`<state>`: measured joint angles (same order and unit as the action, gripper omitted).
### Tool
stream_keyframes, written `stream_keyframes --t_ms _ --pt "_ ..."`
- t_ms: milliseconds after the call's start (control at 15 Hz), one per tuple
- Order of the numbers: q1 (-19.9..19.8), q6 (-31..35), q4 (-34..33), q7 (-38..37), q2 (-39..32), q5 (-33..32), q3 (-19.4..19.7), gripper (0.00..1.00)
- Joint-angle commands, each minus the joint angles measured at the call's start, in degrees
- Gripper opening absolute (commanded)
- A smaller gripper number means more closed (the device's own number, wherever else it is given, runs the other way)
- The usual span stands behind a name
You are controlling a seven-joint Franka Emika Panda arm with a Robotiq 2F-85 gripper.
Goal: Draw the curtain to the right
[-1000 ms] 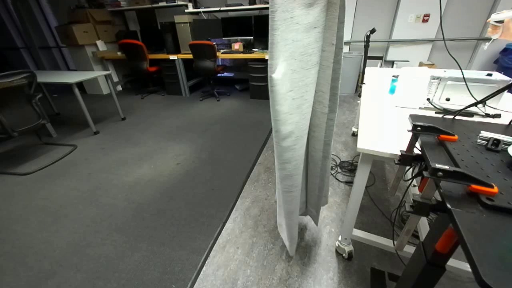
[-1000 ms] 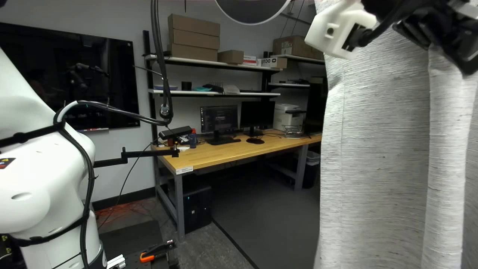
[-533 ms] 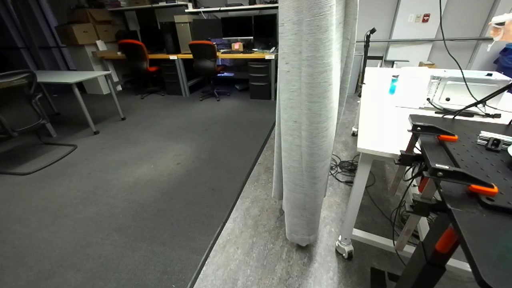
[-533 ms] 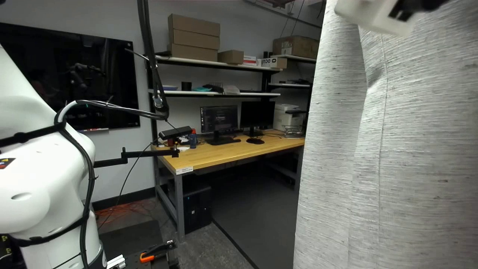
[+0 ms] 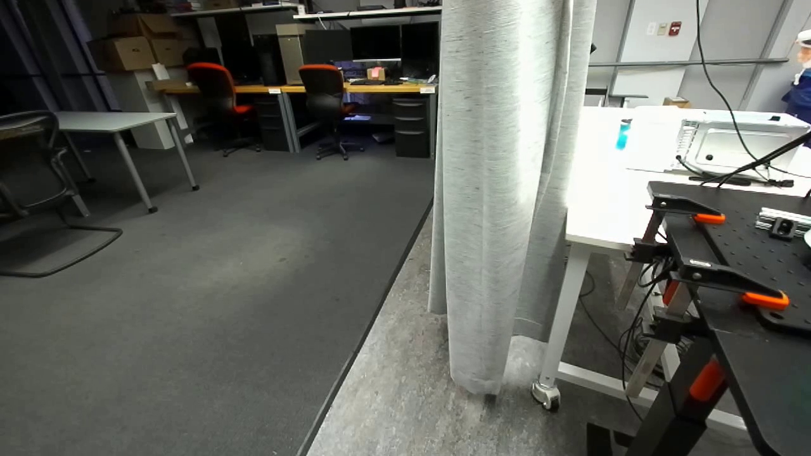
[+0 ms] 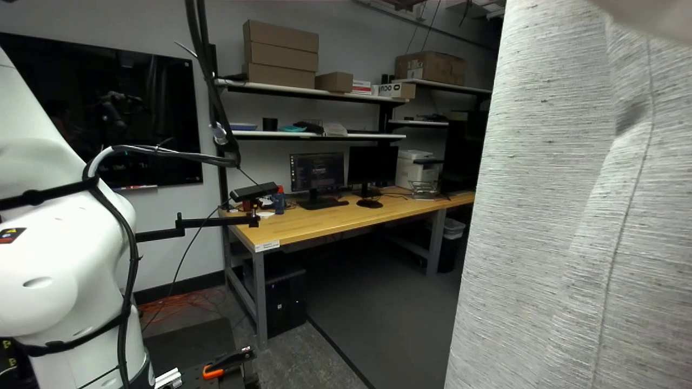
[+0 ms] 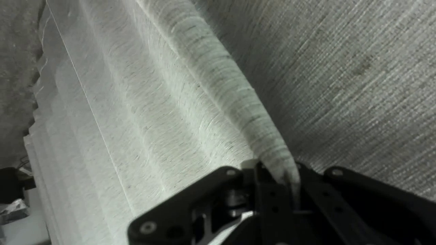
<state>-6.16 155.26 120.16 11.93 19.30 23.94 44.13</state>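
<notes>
The pale grey curtain hangs in long folds over the grey floor, hiding part of the white wheeled table from here. The black gripper has its 2 fingers drawn together, pinching 1 narrow fold of the cloth. The pulling looks to be in hand; whether it is finished, I can't tell. Next, I'd carry that fold to the right, gently enough that it doesn't slip, and only then let go. Past the curtain's edge sits the wooden workbench with 2 monitors.
</notes>
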Motion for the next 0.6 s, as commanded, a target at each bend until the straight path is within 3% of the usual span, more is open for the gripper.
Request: stream_keyframes --t_ms 0,333,533 --pt "1.14 -2.19 -2.47 2.33 -2.41 4.38 5.22 0.0" --pt "2.9 -2.38 -3.23 3.2 -1.22 7.62 10.14 0.0" --pt "3.8 -0.67 -2.49 3.7 0.33 6.41 8.64 0.0"
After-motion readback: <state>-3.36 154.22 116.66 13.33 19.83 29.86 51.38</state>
